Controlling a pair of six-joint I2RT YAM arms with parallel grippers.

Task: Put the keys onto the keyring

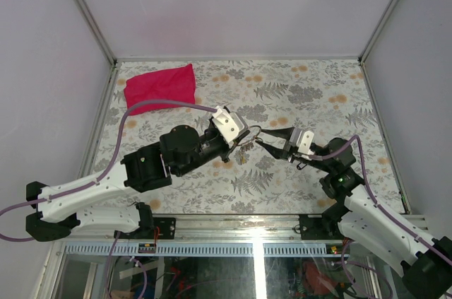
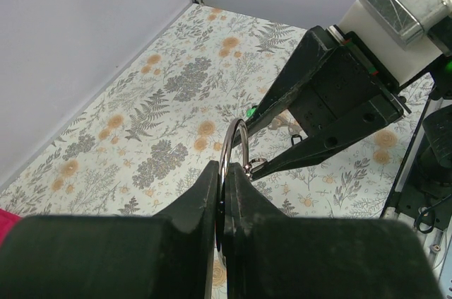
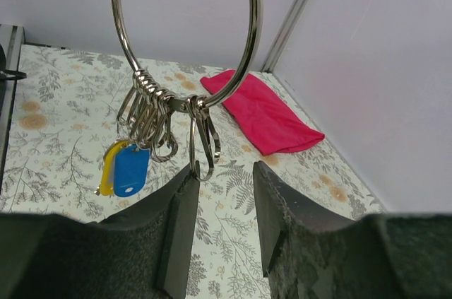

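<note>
I'm looking down on the desk with its grey fern and orange flower pattern, walled in by pale panels. A crumpled magenta cloth lies at the far left corner, well away from the arms. The two arms meet over the middle of the desk. The black-fingered left gripper is clenched on the thin, shiny silver wire keyring, with both pads pressed flat against the wire, and it carries the ring upright in the air above the desk. From the right wrist camera, that keyring fills the top of the view as a big hoop, with a left finger showing at its upper edge. The black right gripper sits just below the hoop with its jaws parted and nothing pinched between them. From the left wrist camera, its two fingers reach in toward the hoop from the far side. A bunch of small silver split rings hangs at the bottom of the hoop, and one oval ring dangles down into the gap, its lower end against the edge of one finger. The keys hang from that bunch. I can make out a blue plastic tag in front of a yellow one, but the rest is too small to tell.
</note>
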